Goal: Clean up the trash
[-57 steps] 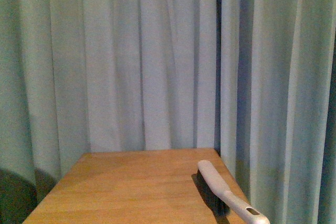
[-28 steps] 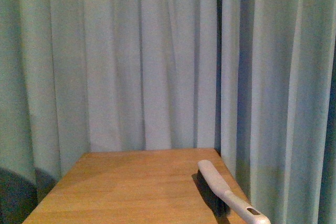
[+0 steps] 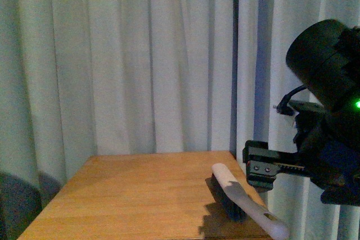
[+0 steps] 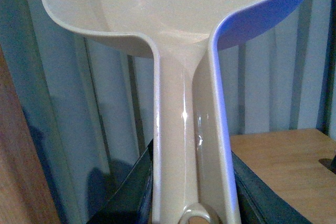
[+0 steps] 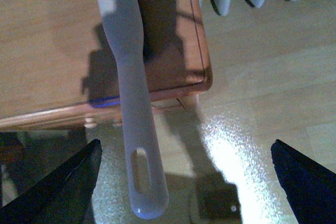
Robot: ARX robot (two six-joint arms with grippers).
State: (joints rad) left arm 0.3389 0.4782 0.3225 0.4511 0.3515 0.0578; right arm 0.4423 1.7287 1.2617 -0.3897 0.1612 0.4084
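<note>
Right arm (image 3: 323, 139) entered beside wooden table (image 3: 135, 195); curtains (image 3: 140, 60) behind; left claw (image 4: 191, 205) grips dustpan (image 4: 178, 35).

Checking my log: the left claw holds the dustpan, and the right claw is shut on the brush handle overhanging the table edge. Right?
No: the right claw is open, fingers apart beside the brush handle, as the right wrist view shows. The left claw does hold the dustpan, and the handle overhangs the table edge.

A wooden table (image 3: 135, 195) carries a white-handled brush (image 3: 241, 197) near its right edge, handle overhanging
</note>
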